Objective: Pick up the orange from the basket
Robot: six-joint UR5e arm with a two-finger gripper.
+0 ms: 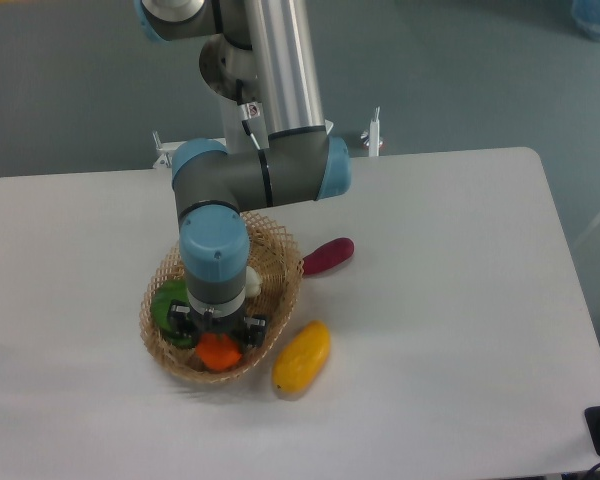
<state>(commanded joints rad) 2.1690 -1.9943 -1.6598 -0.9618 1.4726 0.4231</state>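
The orange [218, 353] is a small bright-orange fruit lying at the front of the light tan wicker basket [280, 250] on the white table. My gripper [218, 335] points straight down into the basket, right over the orange. Its black fingers [256, 327] stand spread to either side of the orange's top. The jaws look open, with the orange low between them. The wrist hides the fingertips and the middle of the basket.
A green round fruit [165, 305] lies in the basket's left side and a white object [253, 282] at its right. A yellow oval fruit [302, 358] lies on the table just right of the basket. A dark red oblong object [328, 256] lies behind it.
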